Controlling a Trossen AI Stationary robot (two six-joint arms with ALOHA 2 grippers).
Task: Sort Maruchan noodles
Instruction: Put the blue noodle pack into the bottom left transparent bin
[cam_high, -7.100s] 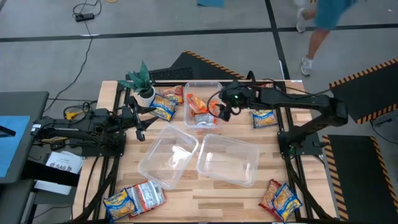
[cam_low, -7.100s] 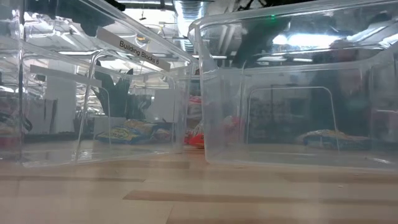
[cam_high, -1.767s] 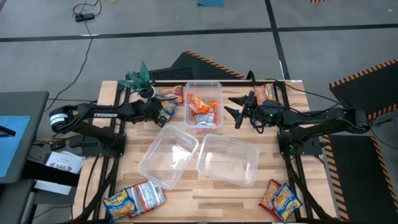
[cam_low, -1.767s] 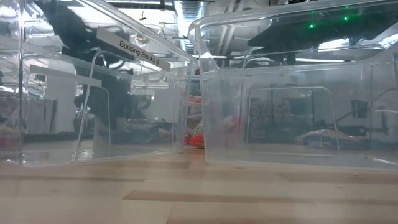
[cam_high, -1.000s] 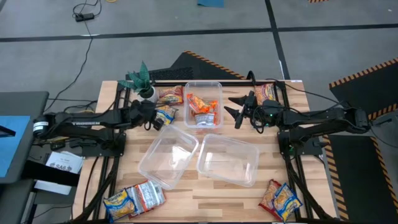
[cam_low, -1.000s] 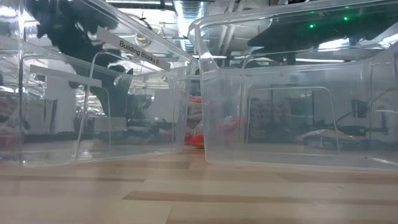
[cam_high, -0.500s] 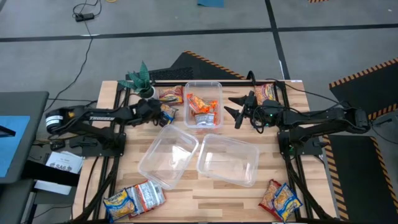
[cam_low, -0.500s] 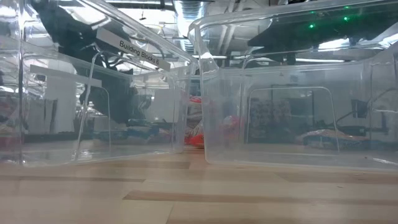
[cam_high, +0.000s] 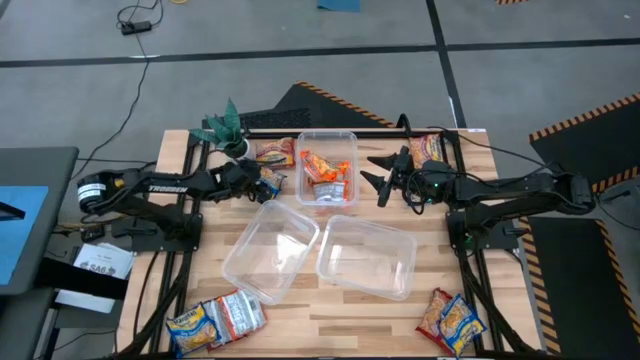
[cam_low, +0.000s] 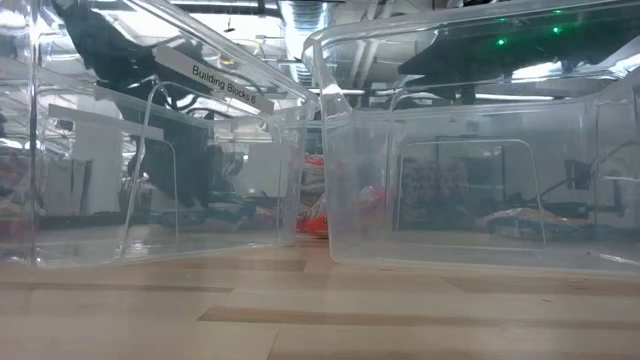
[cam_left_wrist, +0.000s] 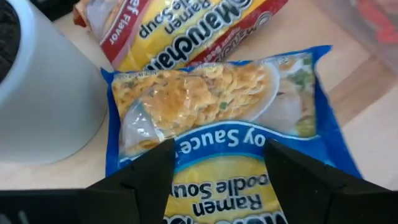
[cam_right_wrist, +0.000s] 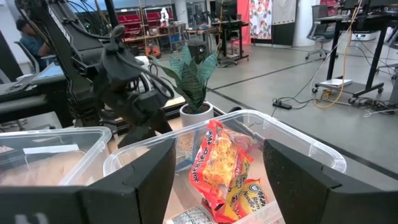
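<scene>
While my left gripper (cam_left_wrist: 217, 163) hangs low over a blue-and-yellow noodle packet (cam_left_wrist: 224, 149), its fingers are spread wide with the packet lying flat between them, not yet pinched; the packet rests on the wooden table (cam_high: 205, 260) just beside the white pot of a small plant (cam_high: 229, 128), with an orange packet (cam_left_wrist: 180, 28) touching its far edge; my right gripper (cam_high: 384, 174) waits open beside the small clear tub (cam_high: 326, 137), which already holds orange packets (cam_right_wrist: 221, 165); two larger clear tubs (cam_high: 268, 250) sit nearer the front; more packets (cam_high: 215, 320) lie at the front corners and one (cam_high: 428, 149) at the back right.
</scene>
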